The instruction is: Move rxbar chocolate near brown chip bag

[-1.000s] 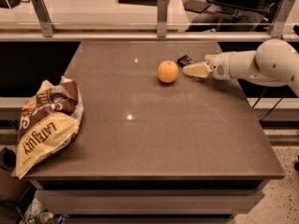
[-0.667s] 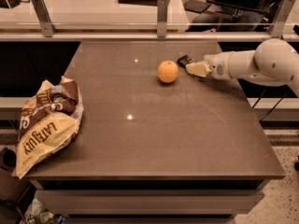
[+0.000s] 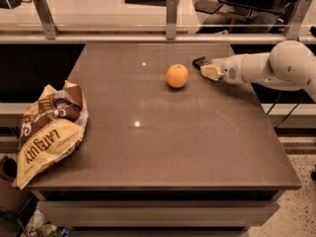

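Reached in from the right with the gripper (image 3: 211, 71), low over the far right part of the table (image 3: 197, 147). Could not tell whether spread or clamped. Found the chocolate bar (image 3: 199, 61) right at its tip, small and dark, touching it or nearly so. Saw the orange (image 3: 177, 76) near the bar on its left, and the chip bag (image 3: 49, 132) well apart at the left edge, partly hanging over it. Judged the step to be the pickup, with the bar not yet carried toward the bag. Needed next a sure hold on the flat bar, then a long carry leftward past the orange and a set-down beside the bag. Compared with a second before, found the bar shifted slightly right; gripper at the same spot by the bar, orange and bag unmoved.
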